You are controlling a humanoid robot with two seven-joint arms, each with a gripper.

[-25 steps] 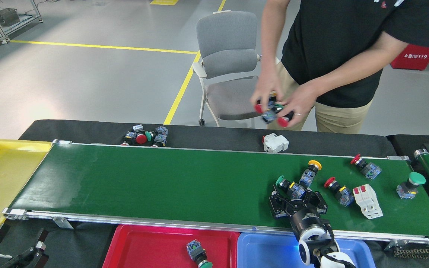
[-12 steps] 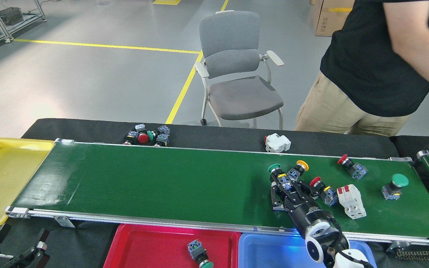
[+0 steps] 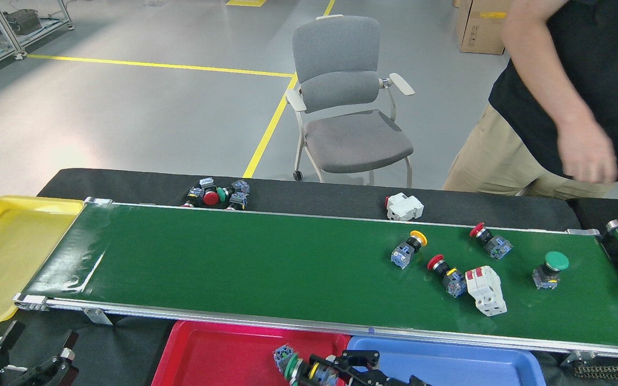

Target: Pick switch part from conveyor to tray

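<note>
Your conveyor point(image 3: 266, 257) runs wide and glossy green across the view, and it is far from cleared. On its right part you have a yellow-capped switch point(image 3: 409, 249), a red-capped switch point(image 3: 446, 272) touching a white breaker point(image 3: 485, 290), another red-capped switch point(image 3: 490, 241) and a green-capped switch point(image 3: 550, 269). Below the near rail sit the red tray point(image 3: 218, 356) and the blue tray point(image 3: 475, 370). At the bottom edge your right gripper point(image 3: 336, 370) hangs over the red tray, opening around a green-capped switch part point(image 3: 301, 370) with a yellow band, and a second part point(image 3: 282, 351) lies just beside it; whether they touch you cannot tell. So I judge this pick almost delivered, release already under way. Your left gripper point(image 3: 24, 362) waits at the lower left corner, fingers spread and empty
</note>
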